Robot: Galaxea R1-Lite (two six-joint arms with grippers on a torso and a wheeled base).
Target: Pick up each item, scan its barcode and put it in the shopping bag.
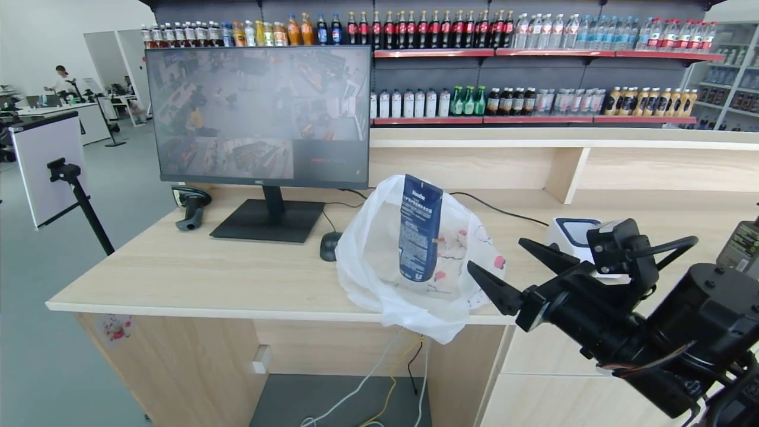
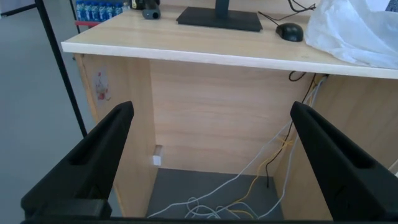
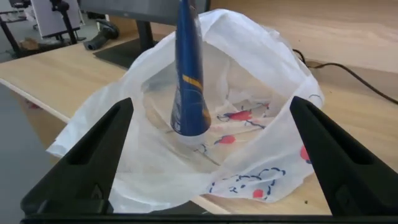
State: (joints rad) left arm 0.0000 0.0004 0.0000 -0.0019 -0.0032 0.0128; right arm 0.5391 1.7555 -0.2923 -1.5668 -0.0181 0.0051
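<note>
From my seat, the pale wood-grain counter (image 1: pixel 178 273) has its front edge running straight across. The white shopping bag (image 1: pixel 379 284) sits right at that edge, with a fold of thin, crinkled plastic drooping over it. The bag's mouth gapes upward, and the blue tube (image 1: pixel 420 228) stands inside it, cap end down and flat crimped end up, roughly upright. My right gripper (image 1: pixel 494 253) hangs just off the bag's right side and points into it. Its black wedge-shaped fingers are spread wide with nothing between them. To the bag's left there is a long bare stretch of counter along the front. My left gripper (image 2: pixel 211 109) sits at about counter level, facing the wooden front panel and the recess beneath. Its fingers are also spread wide and empty. Thin white, yellow and black cords (image 2: pixel 249 186) dangle in that recess. Behind the bag, a black mouse (image 1: pixel 329 245) lies just beside its left rear. Further back, a monitor (image 1: pixel 259 115) on a flat square foot blocks the rear left. A handheld scanner (image 1: pixel 191 207) rests left of that foot. A white desktop scanner (image 1: pixel 572 234) stands to the right of the bag, partly hidden behind my arm, and a black cable (image 1: pixel 498 209) curves along the counter behind them. A raised wooden ledge (image 1: pixel 563 139) closes off the back, and a tripod (image 1: pixel 83 204) stands off the counter's left end.
</note>
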